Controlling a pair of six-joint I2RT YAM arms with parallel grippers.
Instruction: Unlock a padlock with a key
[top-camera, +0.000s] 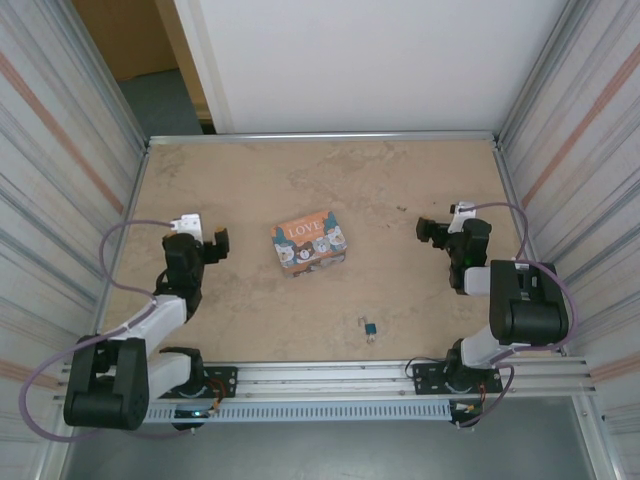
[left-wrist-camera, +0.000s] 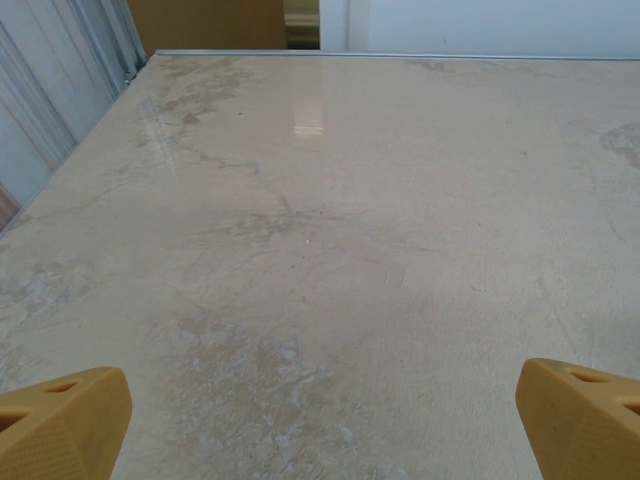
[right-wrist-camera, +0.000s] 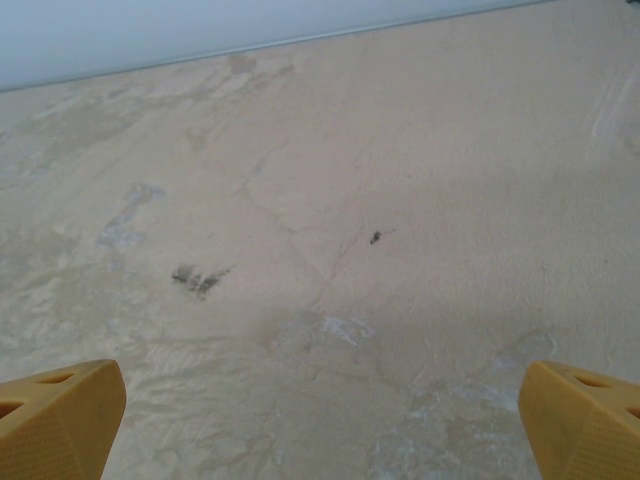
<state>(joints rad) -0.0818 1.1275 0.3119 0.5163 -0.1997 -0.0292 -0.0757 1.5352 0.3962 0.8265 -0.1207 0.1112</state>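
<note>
Overhead, top view: the padlock (top-camera: 370, 329) lies at lower centre of the frame on the table (top-camera: 250, 180), near the front edge. It is below and right of the tin (top-camera: 309, 241) and well apart from it. It has a blue body with silvery bits at its rim, and is too small to tell whether the shackle is shut. The key (top-camera: 363, 321) is a pale speck just upper left of the padlock; touching or apart cannot be told. The left gripper (top-camera: 214, 243) sits left of centre and the right gripper (top-camera: 429, 230) right of centre. Both are dark and small, their spread hard to read here, and both are well apart from the padlock.

Left wrist view: left gripper (left-wrist-camera: 320, 425), two yellow fingertips (left-wrist-camera: 65, 420) cut off at the lower corners. They are spread wide, with bare marbled table between them and nothing held.

Right wrist view: right gripper (right-wrist-camera: 320, 425), yellow fingertips (right-wrist-camera: 60, 420) likewise cut off at the lower corners. They are spread wide and hold nothing. A dark stain (right-wrist-camera: 198, 279) marks the table at left of centre.
</note>
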